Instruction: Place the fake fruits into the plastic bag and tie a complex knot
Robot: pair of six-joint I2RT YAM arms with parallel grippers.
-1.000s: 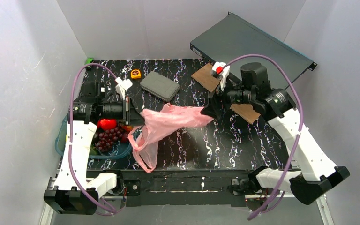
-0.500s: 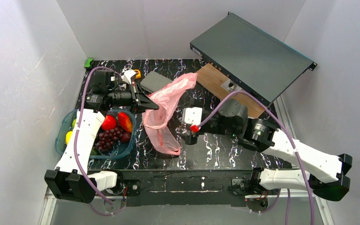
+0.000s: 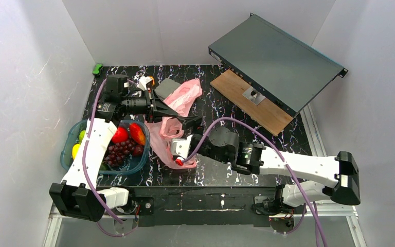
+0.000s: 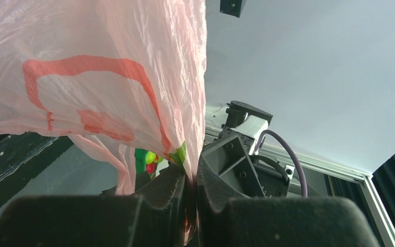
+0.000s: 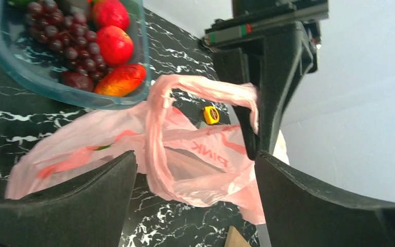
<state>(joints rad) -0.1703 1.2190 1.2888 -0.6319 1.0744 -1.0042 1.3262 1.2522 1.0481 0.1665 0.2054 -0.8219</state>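
Note:
The pink plastic bag drapes from my left gripper down onto the black table. In the left wrist view that gripper is shut on a bunched fold of the bag. My right gripper is high over the table's middle, right beside the bag. It stands open with a bag handle loop just ahead of its fingers, touching neither. The fake fruits lie in a teal tub: red ones, a grape bunch, yellow-green ones. No knot is in view.
A grey rack unit leans at the back right over a wooden board. A grey case and a yellow tape measure lie behind the bag. A small green thing sits at the far left corner.
The right arm moved left and a little toward the front, and now points at the bag. The left gripper carried its end of the bag back and up.

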